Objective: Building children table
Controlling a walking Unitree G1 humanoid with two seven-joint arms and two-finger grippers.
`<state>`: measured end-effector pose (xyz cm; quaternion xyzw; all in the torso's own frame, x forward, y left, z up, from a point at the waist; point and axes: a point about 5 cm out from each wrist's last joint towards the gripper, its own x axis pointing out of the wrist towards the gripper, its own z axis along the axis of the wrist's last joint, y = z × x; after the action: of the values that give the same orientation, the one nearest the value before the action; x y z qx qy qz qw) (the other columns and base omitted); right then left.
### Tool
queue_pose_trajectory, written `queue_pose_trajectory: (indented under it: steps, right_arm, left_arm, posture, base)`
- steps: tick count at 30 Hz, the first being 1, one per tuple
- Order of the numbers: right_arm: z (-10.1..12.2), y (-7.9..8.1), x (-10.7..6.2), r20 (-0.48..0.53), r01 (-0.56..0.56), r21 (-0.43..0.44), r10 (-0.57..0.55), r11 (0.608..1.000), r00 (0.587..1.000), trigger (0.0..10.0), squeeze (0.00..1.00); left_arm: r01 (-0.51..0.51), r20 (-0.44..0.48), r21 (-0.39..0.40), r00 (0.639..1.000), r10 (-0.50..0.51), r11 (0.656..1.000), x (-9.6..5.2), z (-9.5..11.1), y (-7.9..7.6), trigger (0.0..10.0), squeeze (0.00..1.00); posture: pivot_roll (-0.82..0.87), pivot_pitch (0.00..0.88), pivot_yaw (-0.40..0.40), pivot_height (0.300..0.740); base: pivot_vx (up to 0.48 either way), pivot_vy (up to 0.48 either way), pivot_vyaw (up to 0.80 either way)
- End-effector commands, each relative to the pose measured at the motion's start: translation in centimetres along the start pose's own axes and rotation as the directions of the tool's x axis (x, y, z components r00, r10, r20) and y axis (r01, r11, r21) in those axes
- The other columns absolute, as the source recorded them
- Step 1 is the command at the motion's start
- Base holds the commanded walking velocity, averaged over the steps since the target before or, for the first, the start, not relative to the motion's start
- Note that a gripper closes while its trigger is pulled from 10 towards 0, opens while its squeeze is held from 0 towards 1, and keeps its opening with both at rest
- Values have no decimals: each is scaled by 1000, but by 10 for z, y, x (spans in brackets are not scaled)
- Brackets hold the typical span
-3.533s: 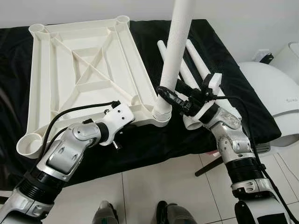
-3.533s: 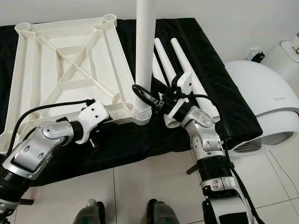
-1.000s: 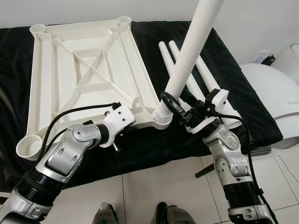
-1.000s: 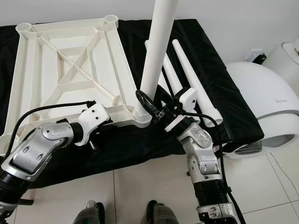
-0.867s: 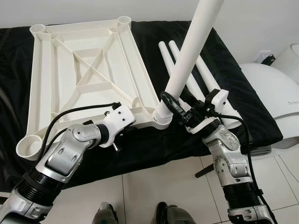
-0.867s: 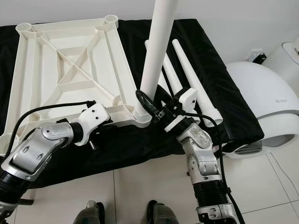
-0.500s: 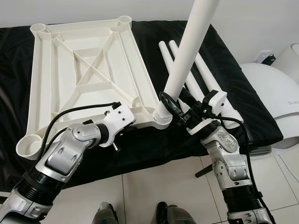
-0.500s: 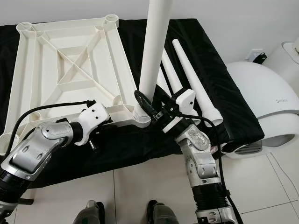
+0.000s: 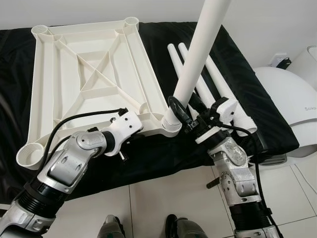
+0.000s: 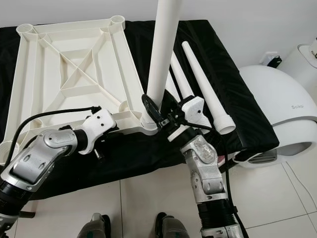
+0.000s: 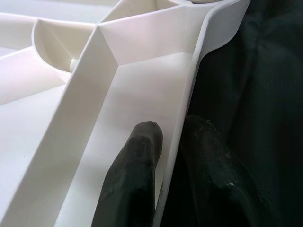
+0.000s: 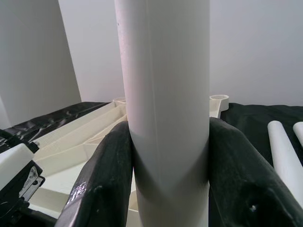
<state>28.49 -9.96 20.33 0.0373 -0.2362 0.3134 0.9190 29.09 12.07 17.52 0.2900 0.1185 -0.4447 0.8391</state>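
A white table top (image 9: 89, 79) lies upside down on a black cloth, ribs up, with round sockets at its corners. A white table leg (image 9: 195, 64) stands tilted in the near right corner socket (image 9: 171, 126). My right gripper (image 9: 179, 115) is shut on the leg just above the socket; the right wrist view has both fingers (image 12: 106, 179) pressed on the tube (image 12: 165, 104). My left gripper (image 11: 168, 156) is shut on the table top's near rim (image 11: 194, 75), one finger (image 11: 137, 170) inside and one outside, left of that socket.
Three more white legs (image 10: 200, 87) lie side by side on the black cloth (image 9: 237, 89) right of the table top. A white rounded appliance (image 9: 290, 106) stands on the tiled floor (image 9: 163, 193) at the right. My feet show at the bottom edge.
The leg tipped from nearly upright to leaning right, then swung back a little steeper. My right gripper turned with it. The left gripper kept its hold on the rim.
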Motion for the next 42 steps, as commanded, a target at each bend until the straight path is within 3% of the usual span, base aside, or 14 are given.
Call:
queue_pose_trajectory:
  steps: [1,25,36,42]
  right_arm:
    - [-26,5,-9,-134,20,40,-14,999,991,10000,0]
    - [-25,19,-11,-118,142,-29,-144,989,983,10000,0]
    - [-27,17,-11,-129,244,-69,-251,967,959,10000,0]
    - [-30,15,-12,-137,355,-122,-371,927,919,10000,0]
  left_arm:
    - [68,-1,20,998,-68,997,1,4,-5,10000,0]
    - [74,6,29,997,-75,997,2,6,-5,10000,0]
    - [72,5,31,997,-72,997,1,7,-5,10000,0]
    - [69,8,32,998,-69,997,0,8,-4,10000,0]
  posture:
    - [96,217,-45,740]
    - [94,212,-43,740]
    - [99,214,-43,740]
    - [105,216,-43,740]
  base:
    - [0,0,0]
    - [0,0,0]
    - [0,0,0]
    - [0,0,0]
